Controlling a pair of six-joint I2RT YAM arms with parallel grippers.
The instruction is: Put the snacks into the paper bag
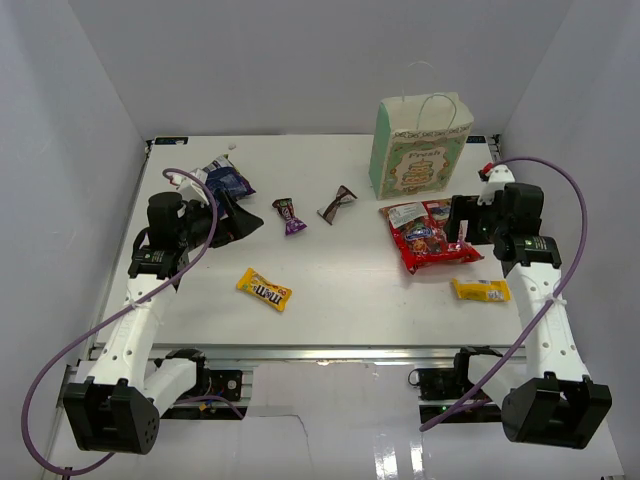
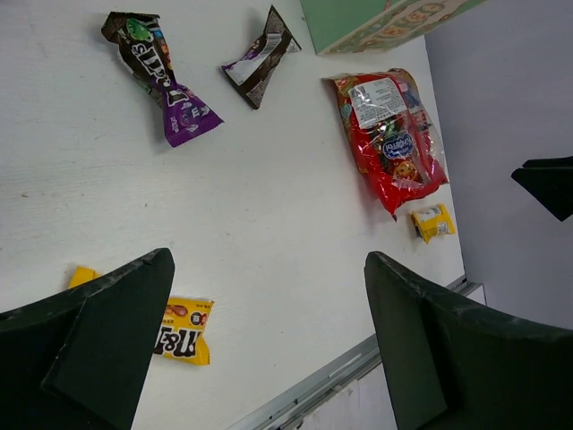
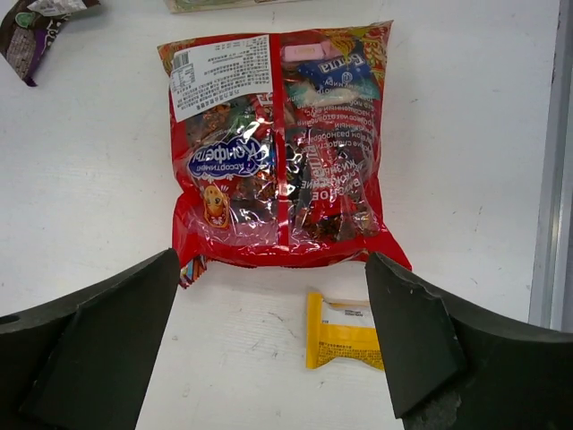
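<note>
Candy bag (image 3: 282, 152) lies just ahead of right gripper (image 3: 271, 262) (jaws apart).

Yellow packet (image 1: 264, 290): "m&m's" logo in brown letters. Red bag (image 3: 282, 152): blue oval (image 3: 229, 159) w/ white Cyrillic word, prob. "Конфеты", seen right way up. White label (image 3: 221, 77) w/ barcode & small print, not readable. Purple candy (image 2: 161, 81): lettering not clear. Paper bag (image 1: 418, 145) front: "Fresh".
</note>
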